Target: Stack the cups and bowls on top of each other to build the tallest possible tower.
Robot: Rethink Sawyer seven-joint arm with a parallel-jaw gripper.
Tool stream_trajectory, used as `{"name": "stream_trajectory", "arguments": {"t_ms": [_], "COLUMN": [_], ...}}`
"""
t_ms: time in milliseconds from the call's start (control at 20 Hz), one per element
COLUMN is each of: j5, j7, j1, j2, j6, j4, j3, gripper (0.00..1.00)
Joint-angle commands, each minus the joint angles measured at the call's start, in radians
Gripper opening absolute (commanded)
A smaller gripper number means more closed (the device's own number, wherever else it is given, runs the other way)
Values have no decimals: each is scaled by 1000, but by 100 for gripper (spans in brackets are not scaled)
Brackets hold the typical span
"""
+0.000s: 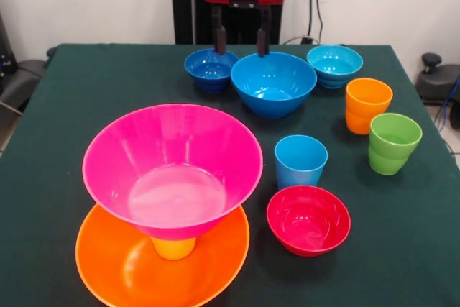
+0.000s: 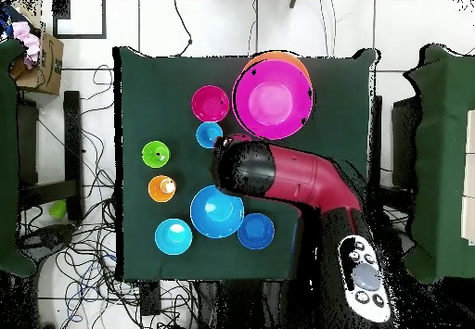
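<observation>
A: Where does the tower stand?

B: Near the left front corner of the counter (image 1: 65, 77), in the front view. The large orange bowl (image 1: 129, 267) sits at the bottom, open side up. The yellow cup (image 1: 173, 247) stands in it, and the large pink bowl (image 1: 172, 167) rests on that cup, open side up and empty.

A: And the light-blue cup?

B: The light-blue cup (image 1: 300, 161) stands on the counter, upright, just right of the pink bowl and apart from it. The small red bowl (image 1: 308, 219) sits just in front of that cup, near it.

A: The rest of the pieces?

B: Along the far side, left to right: the small dark blue bowl (image 1: 210, 69), the medium blue bowl (image 1: 273, 83), the small cyan bowl (image 1: 334, 65). The dark blue and the medium blue look close enough to touch, though I cannot tell for sure. On the right, the orange cup (image 1: 367, 104) stands upright, and the green cup (image 1: 393, 141) stands just in front of it, nearer the right edge.

A: What about the claw?

B: The claw (image 1: 241, 39) hangs high over the middle of the counter, between the pink bowl and the medium blue bowl. Its two fingers (image 1: 220, 37) are spread apart and hold nothing. From overhead the arm (image 2: 297, 177) covers it, reaching in over the counter beside the medium blue bowl.
</observation>
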Motion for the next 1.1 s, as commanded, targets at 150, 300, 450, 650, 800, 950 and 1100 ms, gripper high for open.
{"name": "stream_trajectory", "arguments": {"t_ms": [150,300,450,650,800,950,1100], "j5": [43,34,14,-18,-30,-7,30], "j7": [259,263,266,259,253,274,307], "j1": [112,117,113,106,100,118,148], "j2": [67,87,130,206,254,251,253], "j6": [16,3,-24,-75,-109,-106,-83], "j4": [-2,-15,-37,-96,-126,-125,-148], "j3": [-25,-40,-52,-66,-74,-80,-82], "gripper": [100,100,100,100,100,100,100]}}
